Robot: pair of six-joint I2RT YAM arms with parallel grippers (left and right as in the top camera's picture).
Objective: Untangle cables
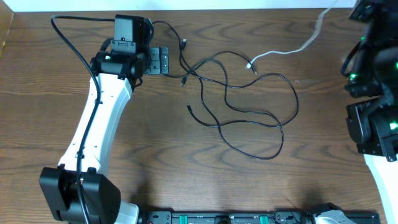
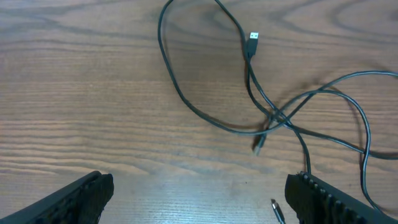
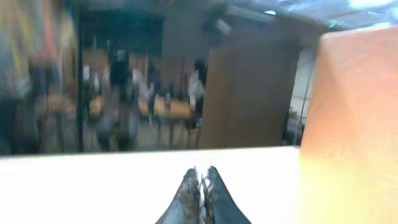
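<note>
Several thin black cables [image 1: 239,102] lie in tangled loops in the middle of the wooden table [image 1: 186,174]. A white cable [image 1: 287,51] runs from the tangle toward the top right corner. My left gripper [image 1: 161,61] stands open at the tangle's left edge, holding nothing. In the left wrist view its fingers [image 2: 74,200] frame bare wood, and the cables [image 2: 273,118] cross just ahead, with a USB plug [image 2: 254,37] and a small jack tip [image 2: 277,211] beside the right finger. My right gripper [image 3: 201,182] is shut on the white cable and points away from the table.
The right arm [image 1: 373,118] is folded at the table's right edge. The left arm's own thick black cord [image 1: 71,43] loops at the top left. A black rail [image 1: 236,218] runs along the front edge.
</note>
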